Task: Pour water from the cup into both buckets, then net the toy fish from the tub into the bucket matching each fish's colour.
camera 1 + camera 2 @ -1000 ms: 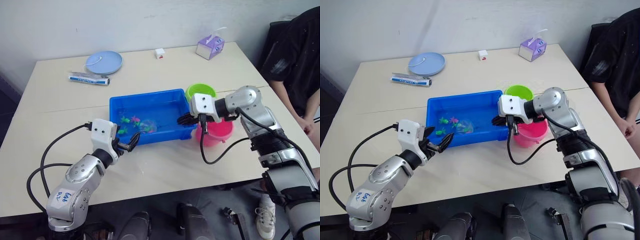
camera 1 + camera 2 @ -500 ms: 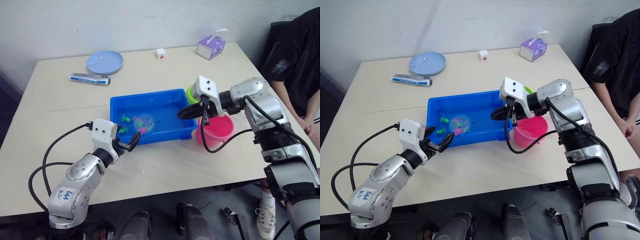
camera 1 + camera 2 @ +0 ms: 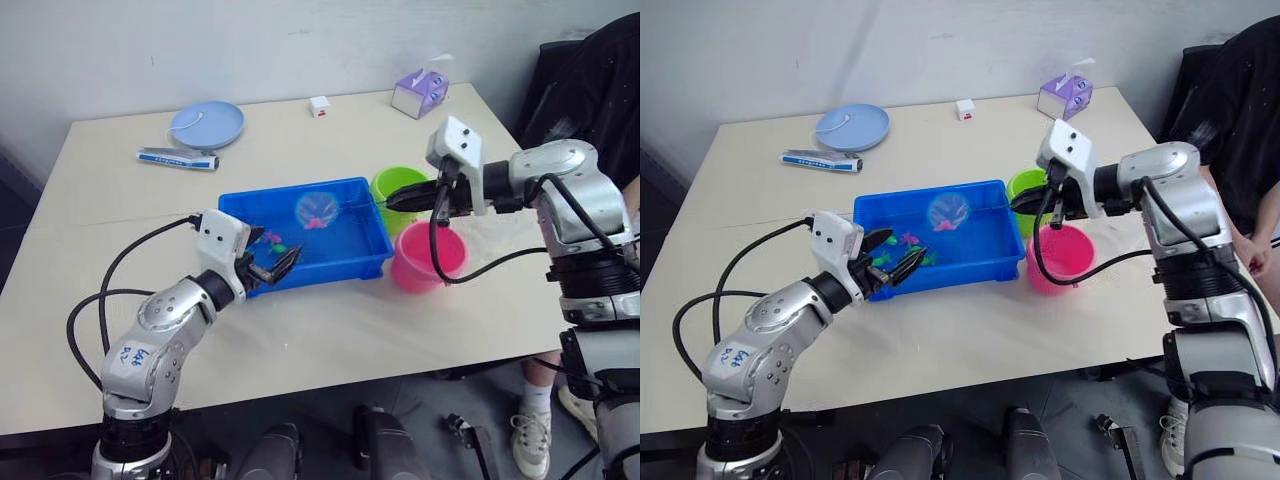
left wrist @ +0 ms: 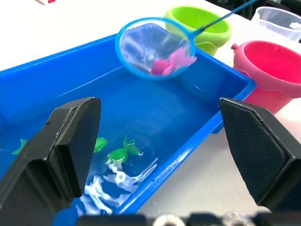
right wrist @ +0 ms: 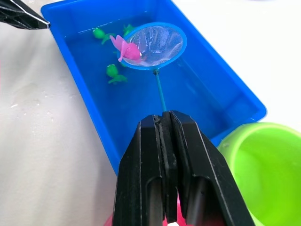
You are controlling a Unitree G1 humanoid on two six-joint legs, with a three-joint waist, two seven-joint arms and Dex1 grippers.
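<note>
With our right pincer (image 5: pixel 167 141) clamped on the net (image 5: pixel 156 46) and our left pincer (image 4: pixel 160 136) apart, a jolt could tip the pink fish (image 4: pixel 171 62) back into the tub (image 3: pixel 372 262).

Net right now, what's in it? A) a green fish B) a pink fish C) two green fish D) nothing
B: the net, held on its stick by the right pincer above the blue tub, has one pink fish lying in its mesh, while the green fish are down in the tub's water.
</note>
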